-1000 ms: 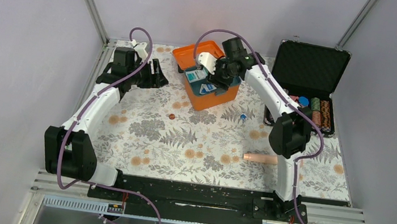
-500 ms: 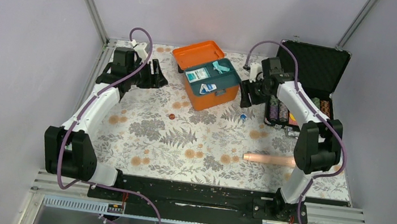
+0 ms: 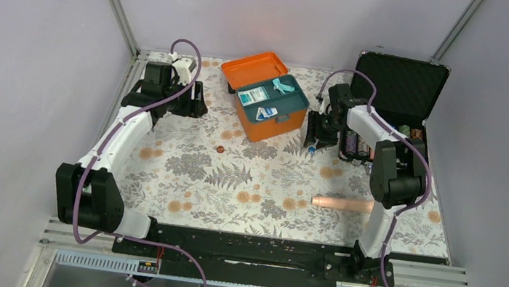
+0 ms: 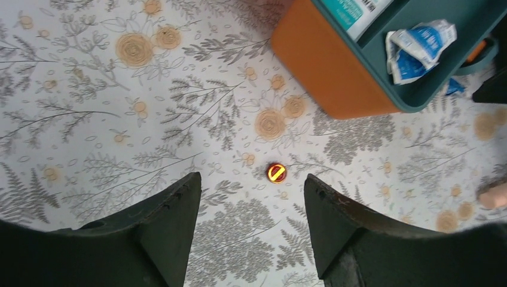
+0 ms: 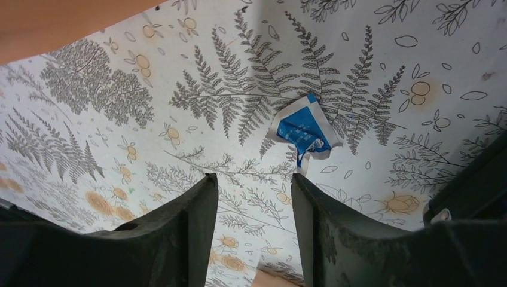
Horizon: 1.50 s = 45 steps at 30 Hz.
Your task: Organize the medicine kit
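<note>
A second ago the right gripper (image 3: pixel 314 132) hung over the open medicine kit (image 3: pixel 269 128). Half a second ago it had swung clear to the kit's right. It now sits lower, between the kit and the black case (image 3: pixel 399 81), over a small blue-and-white packet (image 3: pixel 311 150) on the floral tablecloth (image 3: pixel 232 185). The right wrist view shows the jaws apart and empty, with that packet (image 5: pixel 304 130) lying crumpled just beyond the gap and touching neither finger. The left gripper (image 3: pixel 196 97) has barely shifted at the far left of the table. Its jaws are also apart, holding nothing, and a small red disc (image 4: pixel 276 173) lies on the cloth between its fingertips in the wrist view.

The kit stands at the far middle of the table, a bright orange box with its lid (image 3: pixel 253 66) thrown back flat behind it. The teal tray (image 3: pixel 295 107) sits in the top. One compartment holds a white-and-teal packet (image 3: pixel 251 97), the next holds blue-and-white sachets (image 3: pixel 265 113), and a pale teal item (image 3: pixel 284 86) lies at the far end.
</note>
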Each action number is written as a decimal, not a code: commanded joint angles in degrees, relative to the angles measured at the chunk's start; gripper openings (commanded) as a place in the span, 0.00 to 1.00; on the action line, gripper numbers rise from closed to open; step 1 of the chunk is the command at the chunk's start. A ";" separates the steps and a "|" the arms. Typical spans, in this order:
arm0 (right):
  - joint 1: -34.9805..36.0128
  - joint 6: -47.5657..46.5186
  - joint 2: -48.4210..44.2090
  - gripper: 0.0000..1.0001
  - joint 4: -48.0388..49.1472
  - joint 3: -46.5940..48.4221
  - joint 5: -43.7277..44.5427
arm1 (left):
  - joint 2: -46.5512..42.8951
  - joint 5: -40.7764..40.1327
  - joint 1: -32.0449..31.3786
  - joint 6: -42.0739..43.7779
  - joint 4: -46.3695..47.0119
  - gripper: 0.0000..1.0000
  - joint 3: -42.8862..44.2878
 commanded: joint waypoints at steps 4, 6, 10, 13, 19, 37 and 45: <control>-0.61 5.33 3.51 0.49 -1.28 3.70 2.97 | -1.68 -6.59 0.68 10.11 -2.09 0.64 4.07; -0.62 5.71 4.65 0.45 -2.61 4.55 5.10 | -1.60 -6.94 0.90 10.60 -2.49 0.65 4.61; -0.74 6.27 6.28 0.42 -4.19 5.89 7.48 | -1.49 -6.48 1.03 10.69 -2.39 0.65 4.74; -0.80 6.94 7.04 0.43 -4.58 7.22 8.02 | -1.30 -5.96 1.22 10.43 -2.12 0.65 4.70; -0.79 6.06 8.06 0.46 -7.63 9.21 7.79 | -0.29 -5.47 1.61 10.07 -1.94 0.65 5.65; -1.14 3.11 13.43 0.49 -10.82 13.10 3.11 | -0.28 -6.75 1.33 11.96 -2.44 0.66 7.86; -1.56 3.66 14.32 0.09 -10.48 14.98 3.36 | 0.49 -5.90 1.30 11.17 -2.06 0.67 7.61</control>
